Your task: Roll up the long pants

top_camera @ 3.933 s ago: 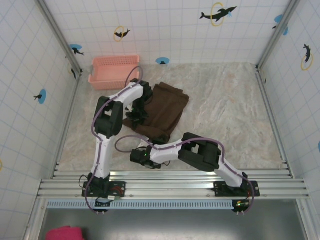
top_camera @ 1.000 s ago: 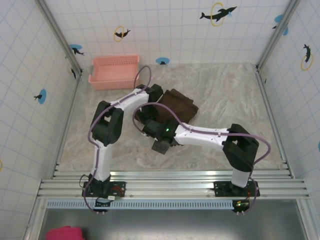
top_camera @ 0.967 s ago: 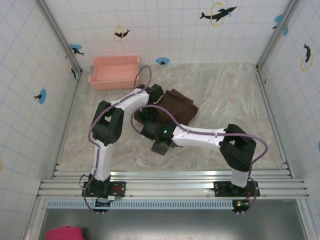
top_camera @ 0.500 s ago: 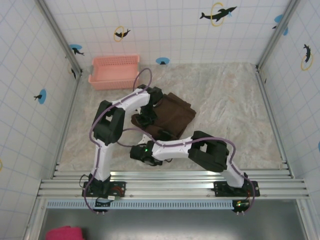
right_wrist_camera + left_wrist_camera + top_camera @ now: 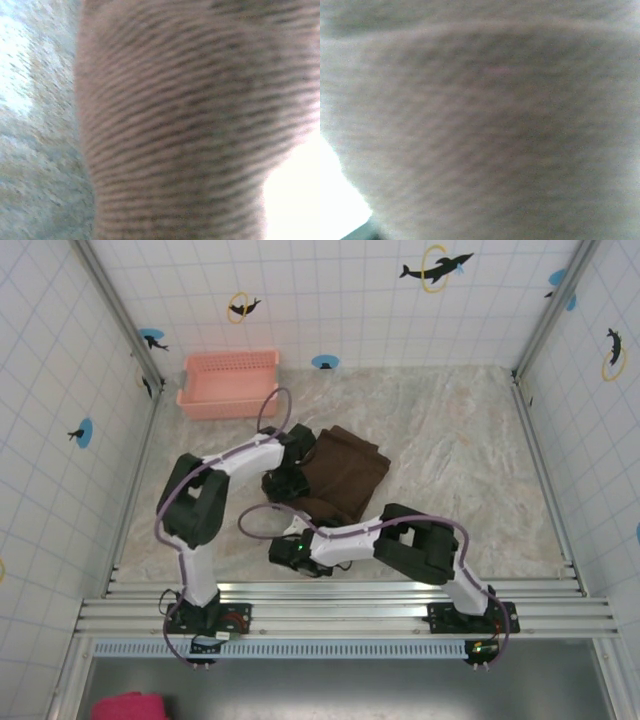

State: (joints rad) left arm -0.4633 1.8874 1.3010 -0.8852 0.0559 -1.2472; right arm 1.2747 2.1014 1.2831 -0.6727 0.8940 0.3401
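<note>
One folded bundle of long pants (image 5: 343, 470) lies on the desk (image 5: 470, 460). The left fingers (image 5: 283, 484) touch its edge and the right fingers (image 5: 298, 545) are at its near edge. I cannot tell either grip. One pink basket (image 5: 228, 383) sits well beyond.

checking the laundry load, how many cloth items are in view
2. The dark brown long pants lie bunched near the centre of the top view; a bright pink cloth lump sits at its bottom left corner. None seems hidden.
</note>
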